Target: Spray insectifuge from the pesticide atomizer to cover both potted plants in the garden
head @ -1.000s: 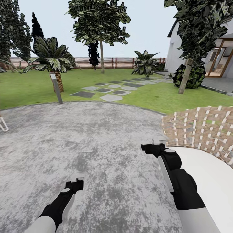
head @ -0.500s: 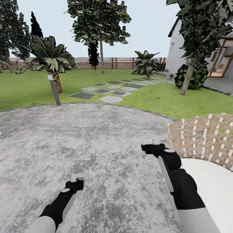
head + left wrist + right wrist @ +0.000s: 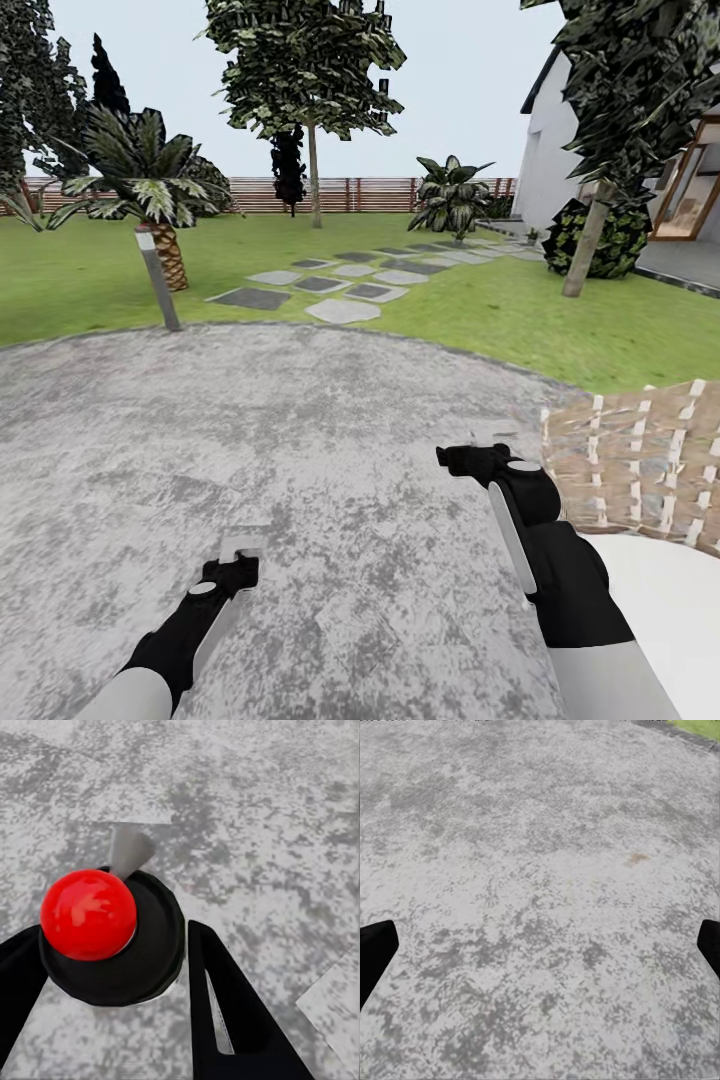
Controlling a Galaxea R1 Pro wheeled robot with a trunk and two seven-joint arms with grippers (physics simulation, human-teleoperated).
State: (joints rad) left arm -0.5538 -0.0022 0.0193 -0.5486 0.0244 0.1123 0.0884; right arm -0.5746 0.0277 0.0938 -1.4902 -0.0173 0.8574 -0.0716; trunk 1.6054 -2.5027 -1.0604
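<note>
The left gripper (image 3: 240, 556) hangs low over a mottled grey gravel patch (image 3: 300, 430), its black fingers closed around the pesticide atomizer; in the left wrist view the fingers (image 3: 225, 1005) flank a black knob topped by a red ball (image 3: 88, 913), part of the atomizer. The right gripper (image 3: 470, 452) hangs further forward over the same gravel, and in the right wrist view its two black fingertips (image 3: 375, 952) sit at opposite edges, wide apart and empty. Beside the right arm lies a patch of brown brick paving (image 3: 640, 460) with pale joints, and a white surface (image 3: 660, 620) shows below it.

Beyond the gravel's curved edge spreads the garden lawn (image 3: 80, 280), crossed by a path of pale and dark stone slabs (image 3: 340, 285). A short post (image 3: 158, 278) stands at the gravel's edge, with a palm (image 3: 150, 190) just behind it. A tall tree (image 3: 310, 90) and a broad-leaved plant (image 3: 452, 195) stand further back, before a brown slatted fence (image 3: 350, 195). On the right are a round bush (image 3: 605, 240), a leaning trunk and a white house (image 3: 550, 150). The potted plants cannot be made out among these.
</note>
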